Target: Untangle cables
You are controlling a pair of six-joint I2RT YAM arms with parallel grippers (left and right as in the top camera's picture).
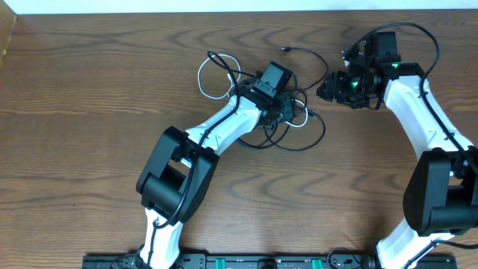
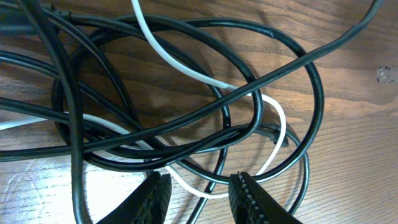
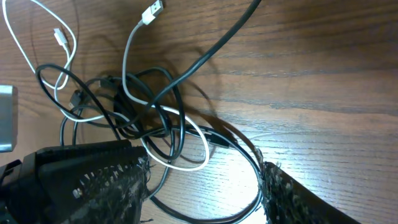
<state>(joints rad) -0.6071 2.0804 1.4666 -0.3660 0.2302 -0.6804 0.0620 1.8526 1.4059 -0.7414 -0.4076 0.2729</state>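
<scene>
A tangle of thin black rubbery cords (image 1: 297, 128), threaded by one thin white cord (image 2: 281, 124), lies on the brown wooden tabletop (image 1: 89, 90). The left fingers (image 2: 254, 198) sit at the tangle's edge, parted, with the white cord's loop lying in the gap between them but not pinched. The right fingers (image 3: 93, 180) hover over the tangle's far side, spread wide and gripping nothing. A black strand runs just beside that white loop, so a pinch could catch both. With nothing pinning the tangle, a pull would likely drag the whole heap or cinch the crossings tighter.
</scene>
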